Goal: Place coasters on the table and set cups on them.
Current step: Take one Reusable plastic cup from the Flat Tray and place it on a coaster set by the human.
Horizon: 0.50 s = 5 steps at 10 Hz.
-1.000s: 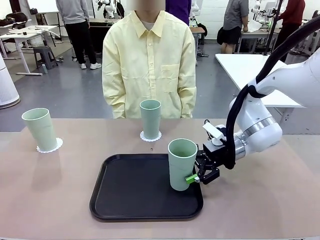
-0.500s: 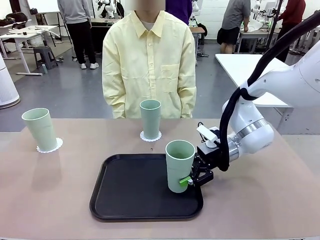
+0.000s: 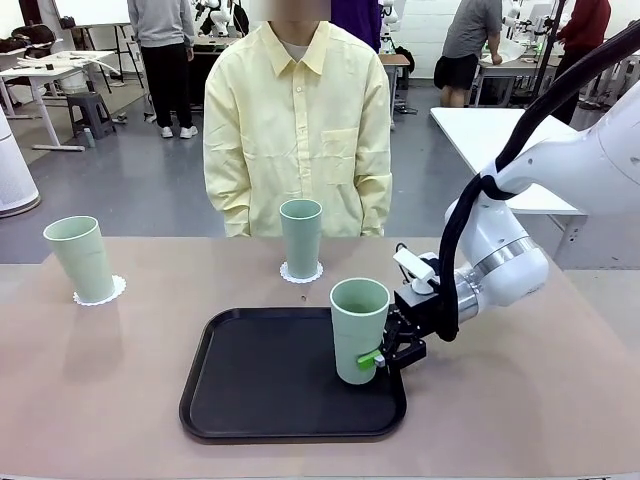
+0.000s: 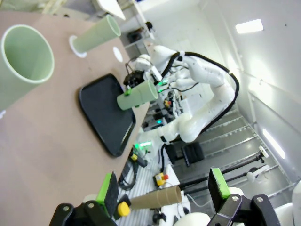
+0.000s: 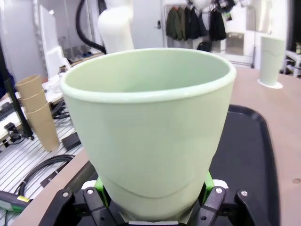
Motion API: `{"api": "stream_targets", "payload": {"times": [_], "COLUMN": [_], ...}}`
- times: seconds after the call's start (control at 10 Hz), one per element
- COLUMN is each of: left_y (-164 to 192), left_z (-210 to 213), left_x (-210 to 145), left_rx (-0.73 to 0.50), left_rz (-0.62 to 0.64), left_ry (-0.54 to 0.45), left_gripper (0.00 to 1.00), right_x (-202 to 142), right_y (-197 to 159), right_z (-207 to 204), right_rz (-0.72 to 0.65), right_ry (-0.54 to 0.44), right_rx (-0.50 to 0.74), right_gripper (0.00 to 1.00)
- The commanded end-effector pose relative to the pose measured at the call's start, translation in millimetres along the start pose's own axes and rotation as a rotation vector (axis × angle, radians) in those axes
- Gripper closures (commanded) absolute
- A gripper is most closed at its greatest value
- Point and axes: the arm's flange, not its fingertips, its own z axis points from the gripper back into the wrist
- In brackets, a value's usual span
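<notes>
Writing: we can read none on the cups or tray.
Right gripper: our white arm reaches in low, fingers clamped on a tall pale mint-green plastic tumbler standing upright on the black rounded-corner tray.
Left gripper: green-padded fingers spread apart, gripping nothing.
Other tumblers: on lacy white paper doilies on the matte beige table.

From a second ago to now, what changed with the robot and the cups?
The right gripper closed on the pale mint-green plastic cup on the black rounded tray and nudged it slightly left. The two other green cups on white paper doilies and the person stayed put.
</notes>
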Motion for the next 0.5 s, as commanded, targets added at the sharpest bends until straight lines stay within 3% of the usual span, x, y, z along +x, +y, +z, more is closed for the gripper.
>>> {"api": "stream_targets", "payload": {"times": [0.0, 0.4], "left_y": [-2.2, -2.2], "left_z": [2.0, 2.0], "left_x": [-0.9, -0.9], "left_rx": [-0.005, -0.005], "left_rz": [0.0, 0.0], "left_ry": [0.0, 0.0], "left_gripper": [0.0, 0.0], "right_x": [61.5, 164.4], "right_y": [14.2, 29.2], "right_z": [18.6, 77.2], "right_rz": [-0.011, -0.05], "right_ry": [-0.007, -0.037], "right_rx": [-0.145, -0.361], "right_gripper": [1.0, 1.0]}}
